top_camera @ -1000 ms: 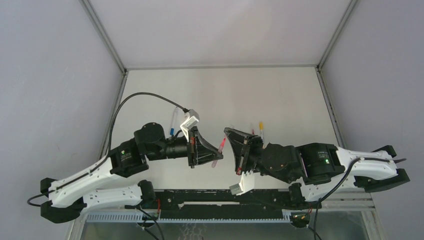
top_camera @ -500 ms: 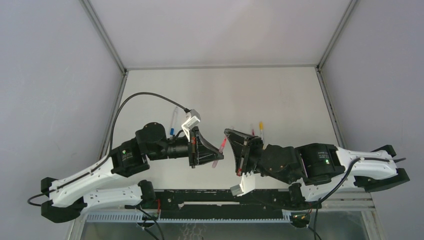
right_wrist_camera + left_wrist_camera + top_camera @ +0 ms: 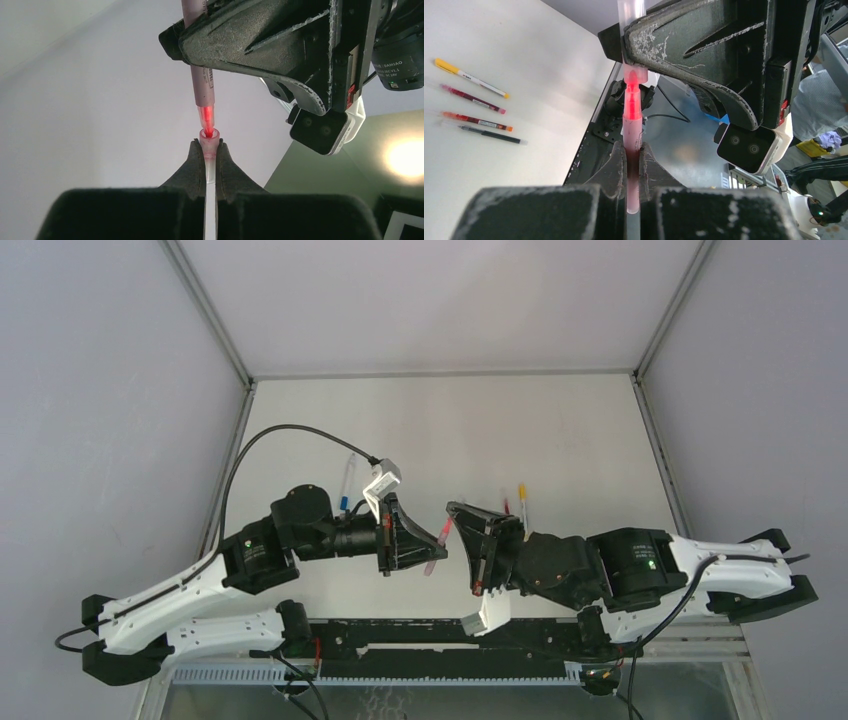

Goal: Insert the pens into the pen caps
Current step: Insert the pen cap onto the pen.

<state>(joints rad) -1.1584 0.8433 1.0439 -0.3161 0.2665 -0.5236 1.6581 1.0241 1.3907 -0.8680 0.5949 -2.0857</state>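
**Closing the gap: tip meets mouth**

Overhead, your right gripper (image 3: 449, 508) has edged slightly leftward toward the left gripper (image 3: 442, 538), both above the matte white table (image 3: 450, 420) between plain grey walls (image 3: 100, 390). A blue-ended pen (image 3: 347, 482) lies beyond the left arm (image 3: 200, 585). Left wrist: your scuffed black jaws pinch the glossy pink pen (image 3: 632, 107); four other pens (image 3: 476, 120) lie in a row, close together. Right wrist: your jaws clamp the translucent pink cap (image 3: 209, 142), the pen's red tip at its round mouth.

Table (image 3: 440, 420) far half open; pens (image 3: 522, 502) nr R arm (image 3: 620, 565), blue pen (image 3: 347, 483) nr L arm (image 3: 260, 545).
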